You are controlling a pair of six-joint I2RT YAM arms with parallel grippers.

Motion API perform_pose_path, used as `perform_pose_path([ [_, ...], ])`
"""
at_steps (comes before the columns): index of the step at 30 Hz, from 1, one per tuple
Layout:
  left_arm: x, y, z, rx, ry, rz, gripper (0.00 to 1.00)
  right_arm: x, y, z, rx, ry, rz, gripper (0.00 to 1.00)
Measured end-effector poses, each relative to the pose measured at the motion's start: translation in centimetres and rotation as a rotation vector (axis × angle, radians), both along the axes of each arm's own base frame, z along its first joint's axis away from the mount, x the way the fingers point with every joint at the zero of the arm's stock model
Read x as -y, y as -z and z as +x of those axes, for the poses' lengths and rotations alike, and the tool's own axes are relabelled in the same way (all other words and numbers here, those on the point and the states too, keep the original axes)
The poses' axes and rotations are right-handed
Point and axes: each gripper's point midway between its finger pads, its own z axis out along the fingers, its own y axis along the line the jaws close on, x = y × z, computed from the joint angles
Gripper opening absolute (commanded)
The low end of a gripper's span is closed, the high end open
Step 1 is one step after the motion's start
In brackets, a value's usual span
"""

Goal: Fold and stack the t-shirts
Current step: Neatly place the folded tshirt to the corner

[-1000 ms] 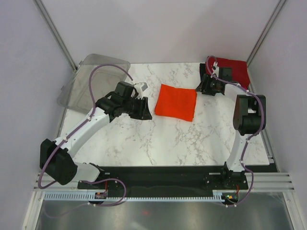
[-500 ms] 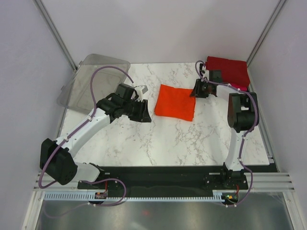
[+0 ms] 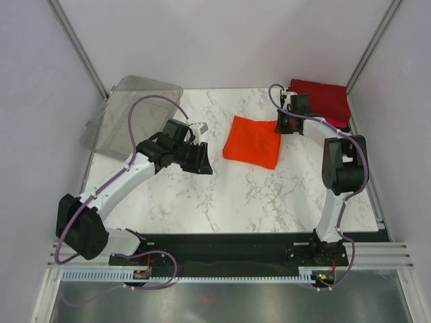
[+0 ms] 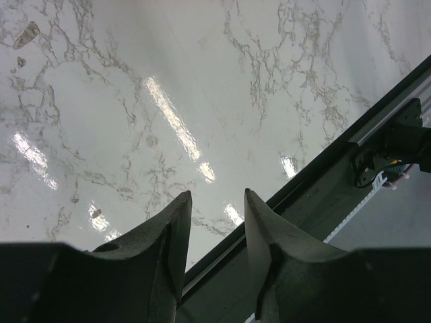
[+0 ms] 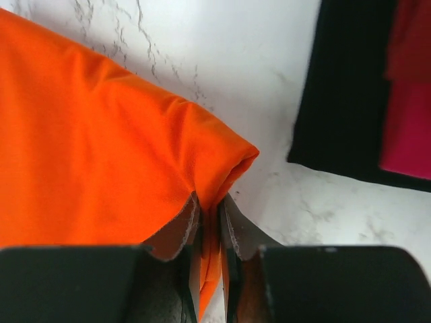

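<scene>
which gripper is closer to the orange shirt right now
Right. The right gripper grips a corner of the orange t-shirt; the left gripper is apart from it, over the table beyond its left edge.

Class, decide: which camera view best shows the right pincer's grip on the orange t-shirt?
The right wrist view: the right pincer is closed on a corner of the orange t-shirt, close up. The top external view shows the whole shirt but hides the grip; the left wrist view shows neither.
</scene>
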Motion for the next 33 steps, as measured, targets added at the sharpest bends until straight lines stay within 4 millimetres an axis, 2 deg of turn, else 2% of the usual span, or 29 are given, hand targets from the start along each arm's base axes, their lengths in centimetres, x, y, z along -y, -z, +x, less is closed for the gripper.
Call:
perform_pose_path([
  [8,0.0,0.0,0.0,-0.001,0.0,0.001,0.45,3.2,-7.8,1.0,0.177,0.046,-0.173,0.0],
  [15,-0.1,0.3,-0.1,-0.007,0.0,0.005,0.45,4.9,-11.9,2.4,0.234,0.055,-0.286,0.0],
  [22,-0.1,0.3,-0.1,-0.005,-0.003,0.008,0.45,6.1,-17.3,3.4,0.297,0.063,-0.364,0.0],
  [29,-0.2,0.5,0.0,-0.007,-0.006,0.012,0.45,8.0,-19.4,3.1,0.291,0.069,-0.411,0.0],
  [33,-0.2,0.5,0.0,-0.008,-0.006,0.013,0.45,10.0,-21.4,3.0,0.301,0.1,-0.423,0.0],
])
